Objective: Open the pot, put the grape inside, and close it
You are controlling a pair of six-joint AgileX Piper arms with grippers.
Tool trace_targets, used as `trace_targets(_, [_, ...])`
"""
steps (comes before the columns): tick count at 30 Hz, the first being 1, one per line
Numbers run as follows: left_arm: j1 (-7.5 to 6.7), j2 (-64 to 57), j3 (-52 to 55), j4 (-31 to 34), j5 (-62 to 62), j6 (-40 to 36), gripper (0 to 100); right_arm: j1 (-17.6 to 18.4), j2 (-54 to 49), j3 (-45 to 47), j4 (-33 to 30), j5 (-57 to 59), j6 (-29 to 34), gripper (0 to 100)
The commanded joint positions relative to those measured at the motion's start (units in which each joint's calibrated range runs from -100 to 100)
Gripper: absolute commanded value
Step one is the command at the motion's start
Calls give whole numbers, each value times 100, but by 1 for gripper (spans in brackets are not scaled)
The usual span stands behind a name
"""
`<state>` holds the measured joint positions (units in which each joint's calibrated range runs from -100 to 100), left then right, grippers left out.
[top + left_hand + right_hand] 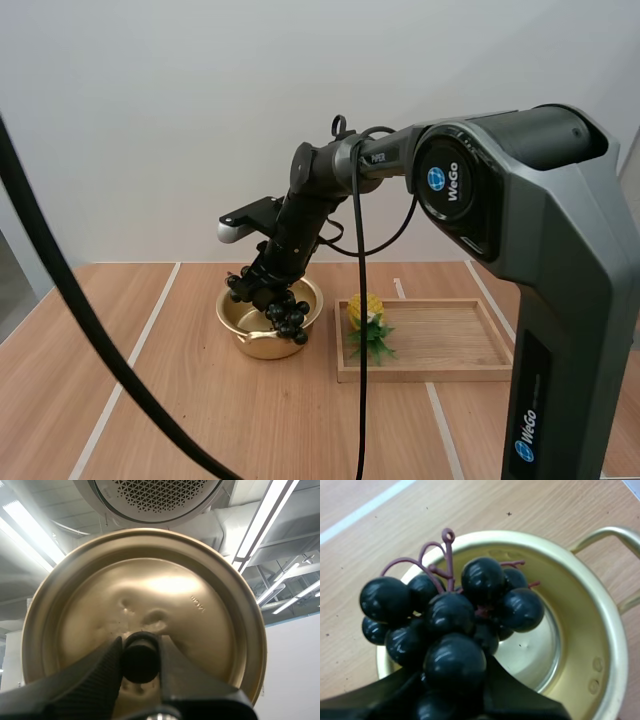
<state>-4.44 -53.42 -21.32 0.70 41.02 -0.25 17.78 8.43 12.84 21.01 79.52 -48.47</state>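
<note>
In the high view my right gripper (264, 288) hangs over the open gold pot (228, 318), shut on a bunch of dark grapes (287, 318) that dangles at the pot's rim. The right wrist view looks down past the black fingers of my right gripper (454, 680), which pinch the grapes (452, 615) above the pot (602, 630); the shiny pot bottom holds nothing. In the left wrist view my left gripper (140, 649) is shut on the black knob (141, 660) of the gold lid (150, 585), held up in the air.
A wooden tray (455, 340) lies right of the pot, with a small yellow pineapple-like toy with green leaves (368, 320) at its left end. White lines run across the wooden table (180, 420).
</note>
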Motion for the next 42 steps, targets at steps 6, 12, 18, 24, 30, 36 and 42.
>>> trace_targets(6, [-22, -4, -18, 46, -244, 2, 0, 8, 315, -26, -122, 625, 32, 0])
trace_targets(12, [-22, -4, -18, 46, -244, 2, 0, 8, 571, -26, -74, 142, 32, 0])
trace_targets(18, [-22, -4, -18, 46, -244, 2, 0, 8, 758, -26, -166, -40, 32, 0])
trace_targets(24, [-22, -4, -18, 46, -244, 2, 0, 8, 884, -26, -262, -73, 32, 0])
trace_targets(30, [-22, -4, -18, 46, -244, 2, 0, 8, 884, -26, -262, -73, 32, 0])
trace_targets(36, [-22, -4, -18, 46, -244, 2, 0, 8, 884, -26, -227, -94, 23, 56])
trace_targets(42, [-22, -4, -18, 46, -244, 2, 0, 8, 884, -26, -180, -373, 5, 100])
